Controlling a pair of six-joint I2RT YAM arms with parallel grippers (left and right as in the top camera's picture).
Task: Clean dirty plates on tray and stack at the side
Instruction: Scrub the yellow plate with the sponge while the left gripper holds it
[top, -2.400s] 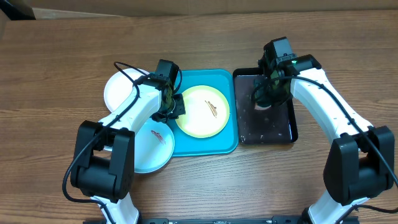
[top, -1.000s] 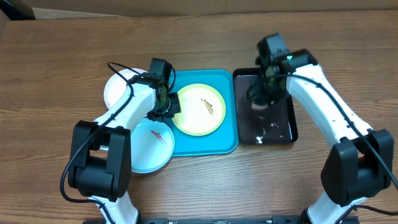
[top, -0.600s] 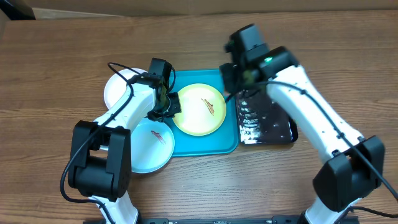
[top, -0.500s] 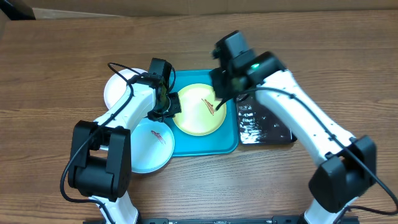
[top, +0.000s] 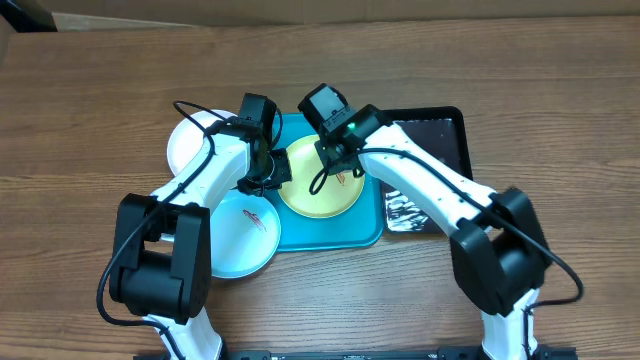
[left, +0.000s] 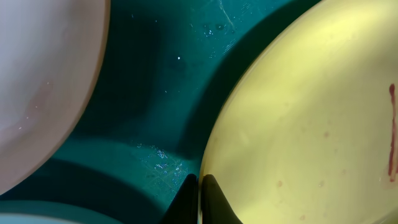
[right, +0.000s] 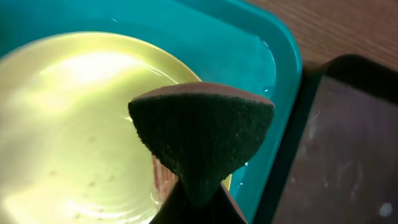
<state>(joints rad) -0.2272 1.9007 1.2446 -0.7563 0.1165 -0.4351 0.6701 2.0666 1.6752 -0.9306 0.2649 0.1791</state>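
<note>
Yellow plate (top: 312, 198) lies mid-frame on the blue tray (top: 335, 235). My left gripper (left: 199, 193) pinches its rim. My right gripper (right: 194, 205) pinches a dark sponge (right: 202, 134) over it.

Straight down on the tray (top: 330, 232) from far overhead. From both wrists, close above it, sharing the yellow-green plate (left: 311, 124).

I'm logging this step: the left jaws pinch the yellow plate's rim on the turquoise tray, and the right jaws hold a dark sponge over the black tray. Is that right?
One slip: the dark sponge held by the right gripper is over the yellow plate, not the black tray, as the right wrist view shows. The rest stands.
</note>
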